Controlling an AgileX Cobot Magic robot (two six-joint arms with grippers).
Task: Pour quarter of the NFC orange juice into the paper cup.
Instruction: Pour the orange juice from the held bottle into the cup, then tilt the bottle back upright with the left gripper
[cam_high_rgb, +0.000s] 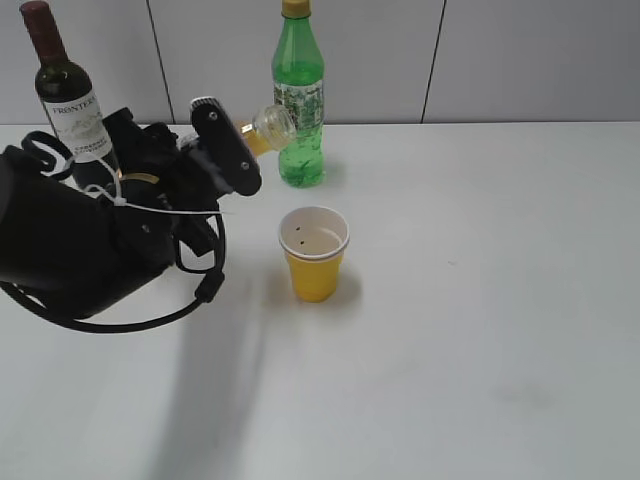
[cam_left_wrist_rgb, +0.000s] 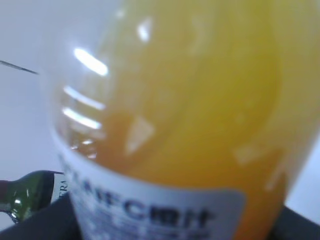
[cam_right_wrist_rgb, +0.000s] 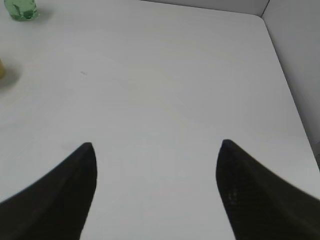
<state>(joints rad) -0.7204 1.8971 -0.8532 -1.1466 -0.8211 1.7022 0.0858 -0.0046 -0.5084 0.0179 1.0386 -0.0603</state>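
1. Your left gripper (cam_high_rgb: 235, 150) is clamped on the NFC orange juice (cam_high_rgb: 262, 128), upper-left-centre of the exterior view. The bottle is lifted off the table and tipped over, close to horizontal.
2. Long axis: runs left-to-right and slightly up in the exterior view, with the open end pointing right toward the green bottle (cam_high_rgb: 299, 100). You can't see the body in that view; the gripper covers it.
3. Left wrist view is filled by the bottle (cam_left_wrist_rgb: 175, 110): orange liquid, with the white label low in frame. A sliver of the wine bottle (cam_left_wrist_rgb: 30, 192) shows at lower left. Dark fingers are visible at the lower corners there.
4. Key relation: the paper cup (cam_high_rgb: 314, 252) sits upright at frame centre, below and to the right of the bottle mouth. The mouth looks short of the cup rim and farther back toward the wall, not over it.
5. My read: you need to bring the mouth right and toward the camera before more tilt. Tip now and juice likely lands on the table (cam_high_rgb: 480, 300) behind the cup.
6. The cap is off; the clear plastic at the end is the bottle's own neck.
7. Right gripper (cam_right_wrist_rgb: 155, 150): jaws apart, nothing between them, over bare table. Out of the exterior frame. Left arm is the nearer one.
8. The green bottle stands just beyond the mouth; watch for contact.
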